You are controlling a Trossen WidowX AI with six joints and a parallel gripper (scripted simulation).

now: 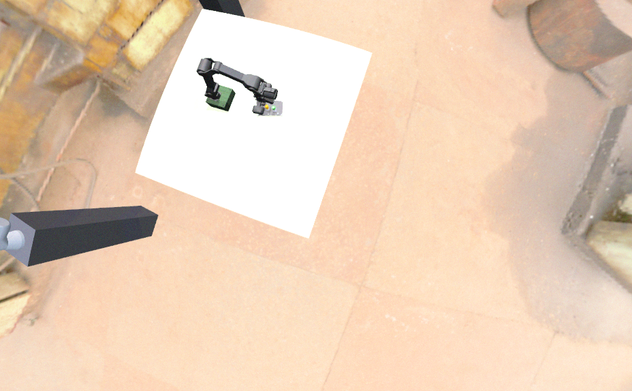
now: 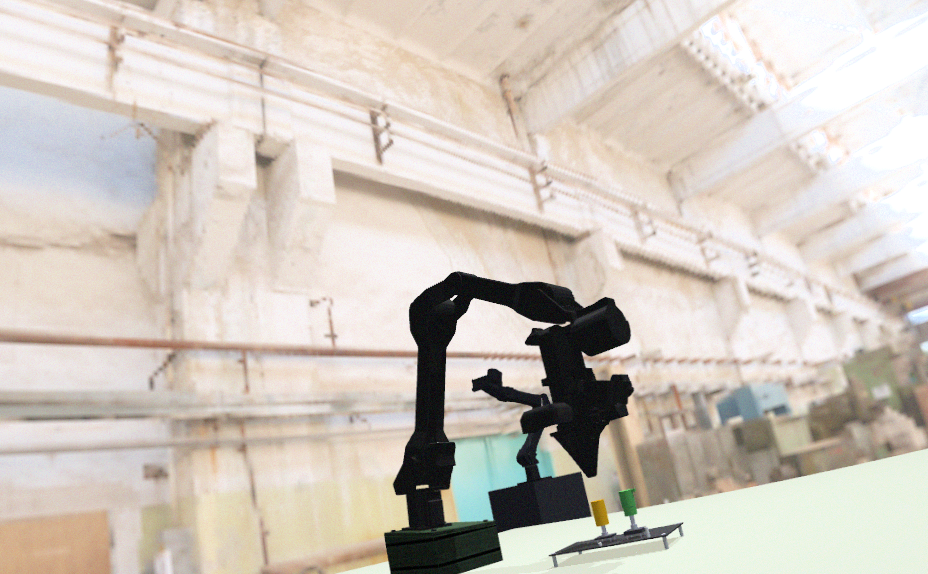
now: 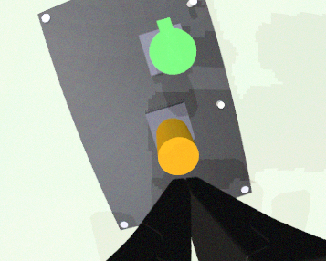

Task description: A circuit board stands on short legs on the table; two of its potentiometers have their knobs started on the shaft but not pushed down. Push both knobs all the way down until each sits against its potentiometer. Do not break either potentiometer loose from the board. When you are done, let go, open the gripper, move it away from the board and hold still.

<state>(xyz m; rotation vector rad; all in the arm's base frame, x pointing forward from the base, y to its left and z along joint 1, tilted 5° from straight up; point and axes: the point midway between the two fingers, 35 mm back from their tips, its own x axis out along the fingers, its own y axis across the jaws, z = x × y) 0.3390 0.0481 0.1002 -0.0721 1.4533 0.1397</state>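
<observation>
The dark grey circuit board stands on short legs on the table. The orange knob and the green knob stand upright, each raised on its shaft, with bare shaft showing below both in the exterior view. The green one has a small side tab. Grey potentiometer bodies show under the green knob and beside the orange knob in the wrist view. My gripper is shut and empty. It points down, its tips above and close beside the orange knob, not touching it.
The arm's green base block stands on the white table. A second dark arm on a dark box shows behind in the exterior view. A long dark block lies beyond the table in the top view.
</observation>
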